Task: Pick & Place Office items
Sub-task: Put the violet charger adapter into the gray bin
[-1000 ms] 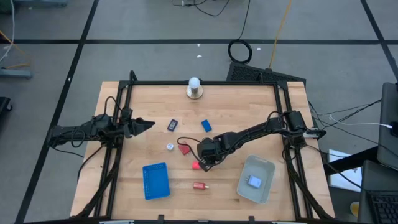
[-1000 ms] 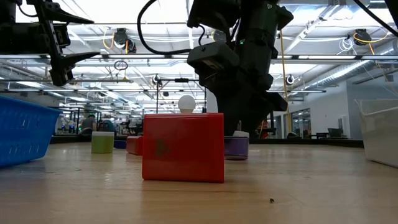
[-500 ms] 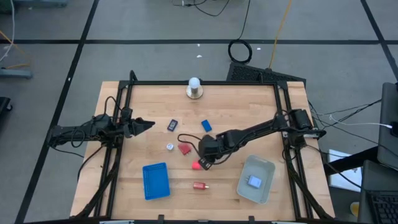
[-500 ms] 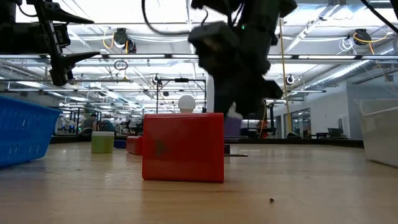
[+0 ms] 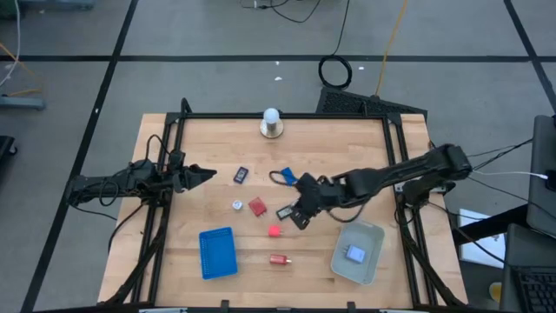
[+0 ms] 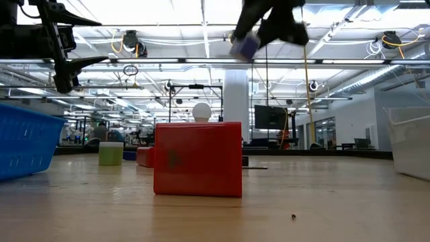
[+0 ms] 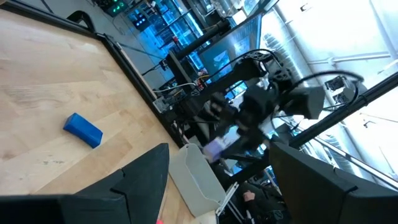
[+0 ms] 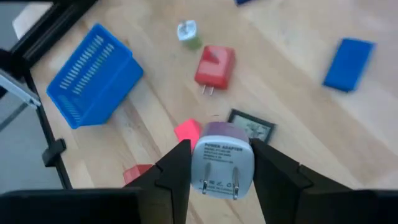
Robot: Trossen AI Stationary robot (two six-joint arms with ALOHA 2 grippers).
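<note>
Plug (image 8: 221, 158): one, white with purple back, prongs outward, pinched between the right gripper (image 8: 219, 163) fingers, raised off the table (image 5: 365, 148), presumably for carrying to the bin (image 5: 369, 261).
Beyond the fingers, loose on the wood: red charger (image 8: 215, 65), one; pink block (image 8: 188, 131), one; black label (image 8: 251, 127), one; blue blocks (image 8: 348, 64), one clearly seen; blue tray (image 8: 93, 74), one.
Left gripper (image 5: 204, 175): parked aside, fingers parted, empty.

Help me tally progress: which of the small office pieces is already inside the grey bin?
The light-blue block, alone in the grey bin. The rest lie out on the table, except the plug adapter held in the right end effector.
</note>
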